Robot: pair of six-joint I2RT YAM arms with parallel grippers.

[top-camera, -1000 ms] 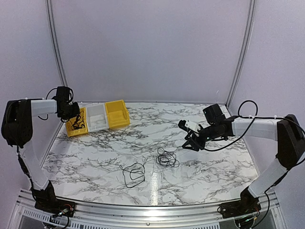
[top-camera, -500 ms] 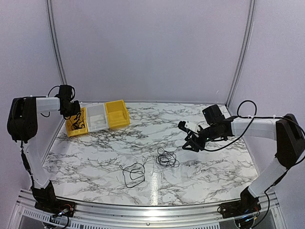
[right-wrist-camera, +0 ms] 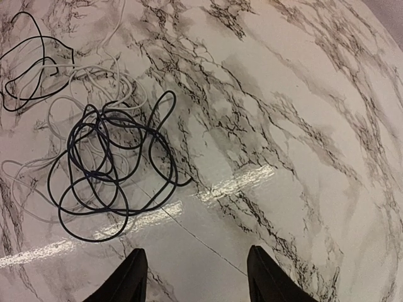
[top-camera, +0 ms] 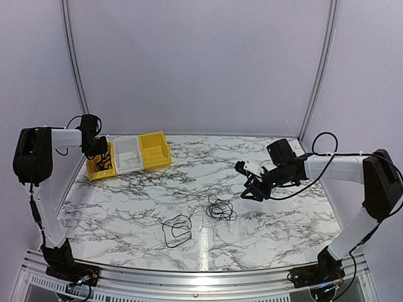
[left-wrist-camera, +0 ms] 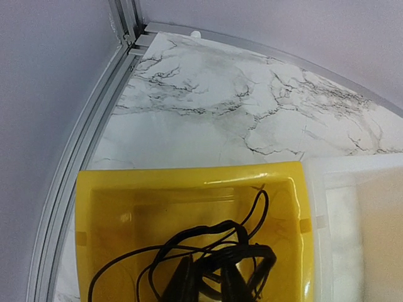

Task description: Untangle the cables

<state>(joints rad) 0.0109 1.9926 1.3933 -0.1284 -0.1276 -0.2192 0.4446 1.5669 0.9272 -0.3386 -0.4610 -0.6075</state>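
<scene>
Since one cable (left-wrist-camera: 208, 255) lies in the yellow bin (left-wrist-camera: 189, 178) under the left pincer (top-camera: 96, 151), which is slightly open, though whether it is opening or closing cannot be told, that pincer should be opened wide and lifted straight up so nothing is dragged out. The right pincer (right-wrist-camera: 195, 274) is held open and empty near the other cables (right-wrist-camera: 101, 151), heaped loosely in the middle of the counter (right-wrist-camera: 302, 126). The counter is shiny white with grey lines and is closed in by pale walls (top-camera: 201, 63).
</scene>
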